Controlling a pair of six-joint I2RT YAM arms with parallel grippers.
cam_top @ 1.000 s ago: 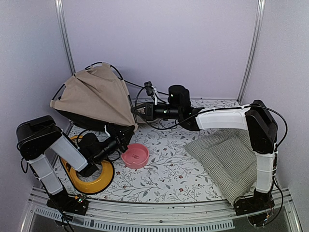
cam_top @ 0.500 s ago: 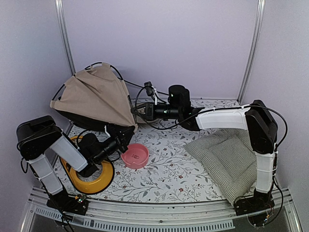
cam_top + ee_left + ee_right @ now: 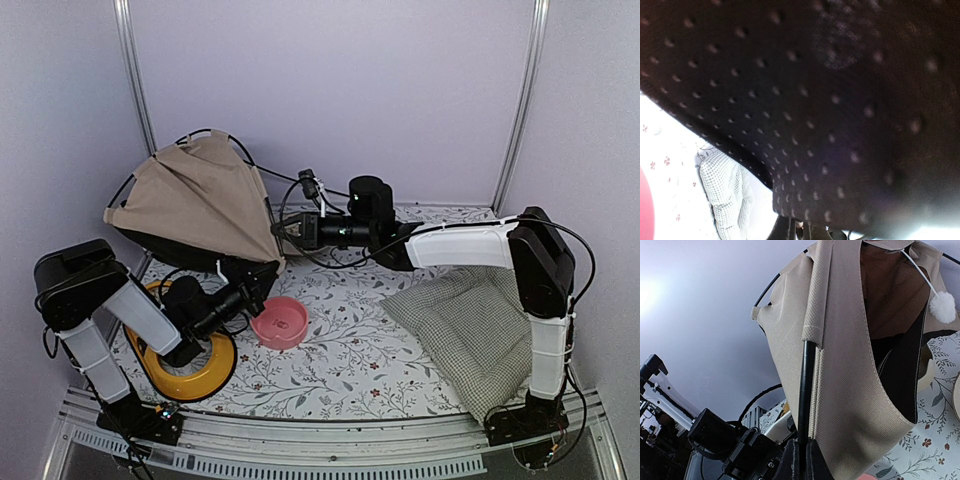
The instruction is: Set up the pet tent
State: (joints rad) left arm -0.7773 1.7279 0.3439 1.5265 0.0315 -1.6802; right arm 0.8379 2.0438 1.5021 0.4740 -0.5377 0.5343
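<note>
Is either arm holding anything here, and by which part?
The right gripper clamps the tent's black pole just below its fabric sleeve. The left gripper sits at the tent's black underside; its hold cannot be told.

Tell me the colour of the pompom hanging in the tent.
White; the pompom shows best in the right wrist view.

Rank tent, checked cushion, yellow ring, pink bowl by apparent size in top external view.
1. pet tent and checked cushion: near equal, can't rank; right arm hides some cushion.
2. yellow ring, partly under left arm.
3. pink bowl.
</note>
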